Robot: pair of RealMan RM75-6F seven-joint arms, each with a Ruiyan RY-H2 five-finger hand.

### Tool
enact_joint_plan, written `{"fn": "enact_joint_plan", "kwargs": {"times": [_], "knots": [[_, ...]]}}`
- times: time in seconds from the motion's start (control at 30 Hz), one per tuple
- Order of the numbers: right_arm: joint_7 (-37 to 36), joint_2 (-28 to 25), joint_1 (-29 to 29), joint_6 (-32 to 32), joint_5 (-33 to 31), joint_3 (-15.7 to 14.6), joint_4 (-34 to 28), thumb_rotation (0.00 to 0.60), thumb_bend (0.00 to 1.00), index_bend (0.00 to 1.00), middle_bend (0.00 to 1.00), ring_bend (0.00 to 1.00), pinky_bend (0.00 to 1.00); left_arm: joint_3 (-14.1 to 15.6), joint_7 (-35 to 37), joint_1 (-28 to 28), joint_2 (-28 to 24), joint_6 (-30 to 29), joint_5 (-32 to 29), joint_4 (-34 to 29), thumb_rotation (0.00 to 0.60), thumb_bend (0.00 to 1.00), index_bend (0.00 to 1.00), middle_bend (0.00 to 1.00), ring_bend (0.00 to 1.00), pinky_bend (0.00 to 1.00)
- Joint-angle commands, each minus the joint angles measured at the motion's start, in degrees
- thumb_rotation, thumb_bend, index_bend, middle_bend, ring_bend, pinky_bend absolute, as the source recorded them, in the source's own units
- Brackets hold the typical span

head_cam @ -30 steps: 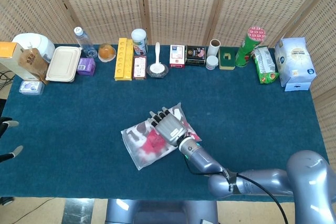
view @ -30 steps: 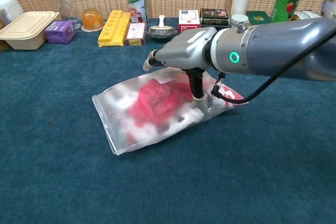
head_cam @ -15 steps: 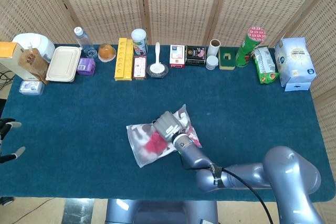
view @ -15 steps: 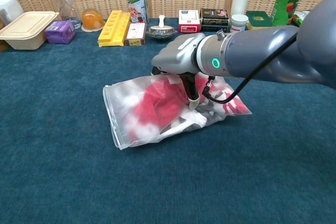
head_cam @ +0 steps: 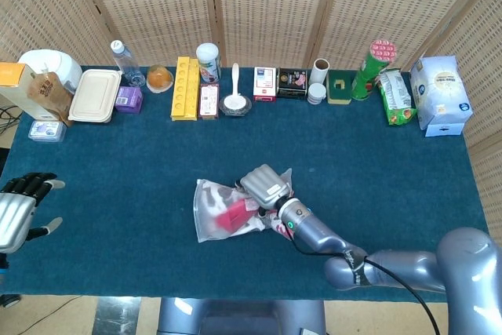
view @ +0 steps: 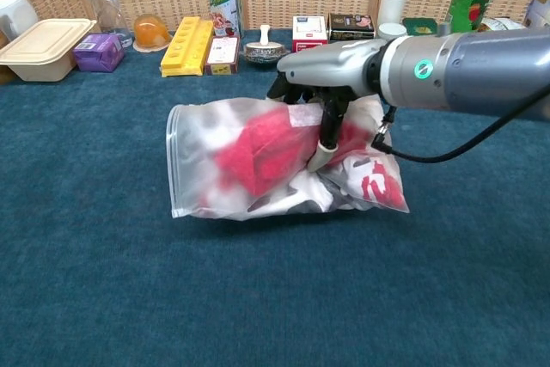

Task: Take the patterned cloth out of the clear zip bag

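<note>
Teal table carries a back row: white bag, beige lunchbox, yellow tray, green can. Clear zip bag mid-table, part lifted, patterned cloth inside. Right hand on top, fingers clamped into bag and cloth. Left hand at table's left edge, fingers apart, holding nothing.

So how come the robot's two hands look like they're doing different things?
The right hand grips the clear bag with the cloth inside, mid-table; the left hand holds nothing, off at the table's left edge. The right hand's fingers curl onto the bag; the left's are spread. Both are silver-grey.
</note>
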State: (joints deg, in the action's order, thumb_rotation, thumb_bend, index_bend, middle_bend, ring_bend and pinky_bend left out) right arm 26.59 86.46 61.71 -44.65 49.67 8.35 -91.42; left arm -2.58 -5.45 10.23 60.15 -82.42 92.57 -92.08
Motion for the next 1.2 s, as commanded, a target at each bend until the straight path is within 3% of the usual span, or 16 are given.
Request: {"fn": "enact_joint_plan", "kwargs": {"times": [0.03, 0.2, 0.4, 0.5, 0.63, 0.73, 0.9, 1.2], "knots": [[-7.26, -4.84, -2.69, 3.48, 2.38, 1.90, -3.26, 0.600, 0.17, 0.81, 0.89, 1.00, 1.00, 0.43, -1.95, 3.05, -1.04, 2.61, 3.64, -2.03, 0.600, 0.13, 0.33, 0.30, 0.26, 0.31], [-12.22, -7.38, -3.86, 5.10, 4.13, 2.50, -5.40, 0.600, 0.17, 0.81, 0.89, 1.00, 1.00, 0.38, -3.46, 7.25, -1.39, 5.94, 8.06, -3.57, 0.600, 0.13, 0.34, 0.35, 0.31, 0.36], [-16.29, -8.90, -4.60, 6.52, 5.27, 2.86, -7.01, 0.600, 0.17, 0.81, 0.89, 1.00, 1.00, -0.12, -5.56, 12.25, -0.57, 10.10, 12.09, -4.33, 0.600, 0.13, 0.33, 0.49, 0.43, 0.44], [-19.26, -9.46, -5.11, 7.27, 5.95, 3.44, -7.86, 0.600, 0.17, 0.81, 0.89, 1.00, 1.00, -0.87, -6.37, 15.51, 1.19, 12.07, 14.36, -4.21, 0.600, 0.13, 0.34, 0.63, 0.55, 0.57], [-21.62, -9.79, -5.38, 7.82, 7.16, 3.88, -8.01, 0.600, 0.17, 0.81, 0.89, 1.00, 1.00, -1.06, -6.31, 17.91, 2.42, 13.75, 15.34, -4.12, 0.600, 0.13, 0.37, 0.88, 0.80, 0.80], [-22.89, -9.82, -5.48, 8.01, 7.73, 4.03, -7.90, 0.600, 0.17, 0.81, 0.90, 1.00, 1.00, -0.91, -5.94, 19.44, 2.76, 15.26, 15.56, -4.48, 0.600, 0.13, 0.37, 0.98, 0.92, 0.90], [-25.22, -9.90, -5.65, 8.76, 8.39, 4.20, -7.76, 0.599, 0.17, 0.81, 0.90, 1.00, 1.00, -0.95, -5.84, 21.66, 3.25, 17.23, 15.61, -5.43, 0.600, 0.14, 0.37, 1.00, 0.99, 0.97], [-27.78, -10.19, -6.07, 9.13, 9.96, 3.99, -7.60, 0.600, 0.17, 0.81, 0.90, 1.00, 1.00, -0.98, -5.55, 24.56, 5.44, 19.08, 15.10, -6.30, 0.600, 0.17, 0.37, 1.00, 1.00, 0.98]]}}
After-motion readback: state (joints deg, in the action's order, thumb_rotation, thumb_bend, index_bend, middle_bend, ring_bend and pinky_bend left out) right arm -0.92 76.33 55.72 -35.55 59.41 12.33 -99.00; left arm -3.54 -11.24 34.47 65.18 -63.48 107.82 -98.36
